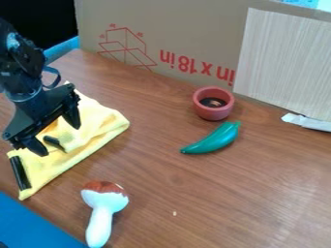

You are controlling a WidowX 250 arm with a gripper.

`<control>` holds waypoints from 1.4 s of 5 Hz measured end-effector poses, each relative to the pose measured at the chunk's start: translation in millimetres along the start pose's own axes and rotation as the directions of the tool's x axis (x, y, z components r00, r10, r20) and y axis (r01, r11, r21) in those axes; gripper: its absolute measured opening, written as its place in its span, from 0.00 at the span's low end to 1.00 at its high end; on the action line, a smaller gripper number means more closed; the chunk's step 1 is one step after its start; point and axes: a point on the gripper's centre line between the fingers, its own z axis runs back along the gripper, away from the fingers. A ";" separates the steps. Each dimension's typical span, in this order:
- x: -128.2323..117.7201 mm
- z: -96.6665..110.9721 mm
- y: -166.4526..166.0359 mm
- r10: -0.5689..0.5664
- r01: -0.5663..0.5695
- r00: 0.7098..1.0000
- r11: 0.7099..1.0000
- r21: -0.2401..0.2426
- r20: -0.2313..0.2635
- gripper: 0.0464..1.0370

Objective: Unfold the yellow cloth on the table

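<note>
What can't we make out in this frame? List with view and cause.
All camera view:
- Yellow cloth: part hidden by the claw.
- Claw-to-cloth contact: can't tell, single slanted angle.
- Black pieces on the cloth: too little detail to identify.
- Dark contents of the red cup: small, shadowed.
- Blue surface, lower left: cut off by left and bottom edges.
- White strip: cut off by right edge.
</note>
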 end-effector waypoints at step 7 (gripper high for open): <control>7.9 11.1 -19.6 0.057 -0.058 0.997 0.998 -0.013 -0.058 0.02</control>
